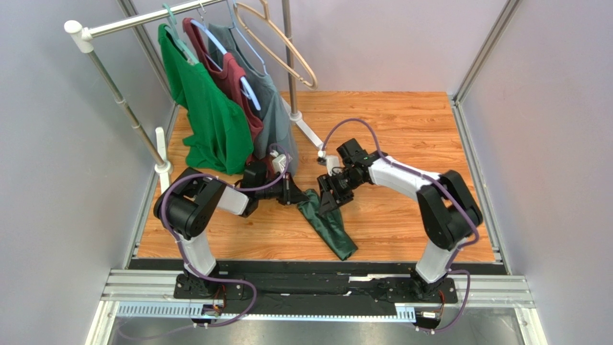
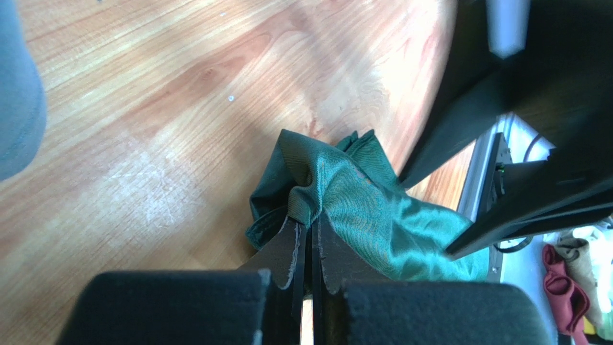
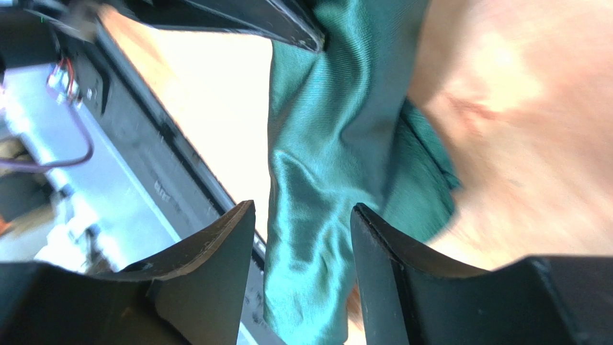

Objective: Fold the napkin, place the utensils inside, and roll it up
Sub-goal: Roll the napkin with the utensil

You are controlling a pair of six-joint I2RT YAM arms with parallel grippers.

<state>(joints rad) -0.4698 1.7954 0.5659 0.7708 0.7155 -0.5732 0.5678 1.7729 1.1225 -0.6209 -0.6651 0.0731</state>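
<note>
The left gripper [image 2: 308, 224] pinches the napkin [image 1: 329, 228] at its far end. It runs from eleven to five o'clock. The right gripper [image 3: 302, 219] sits spread around it.

The napkin [image 1: 327, 223] is plain dark forest green, and up close it reads as teal-green with a satin sheen. The counter [image 1: 403, 129] is orange-brown with wood grain. The hanging shirts are all unpatterned: a bright green shirt [image 1: 209, 115], a maroon shirt [image 1: 234, 86] and a grey-green shirt [image 1: 273, 115]. The left claw [image 2: 308, 226] and right claw [image 3: 302, 208] are black. One cable [image 1: 360, 123] is purple.
</note>
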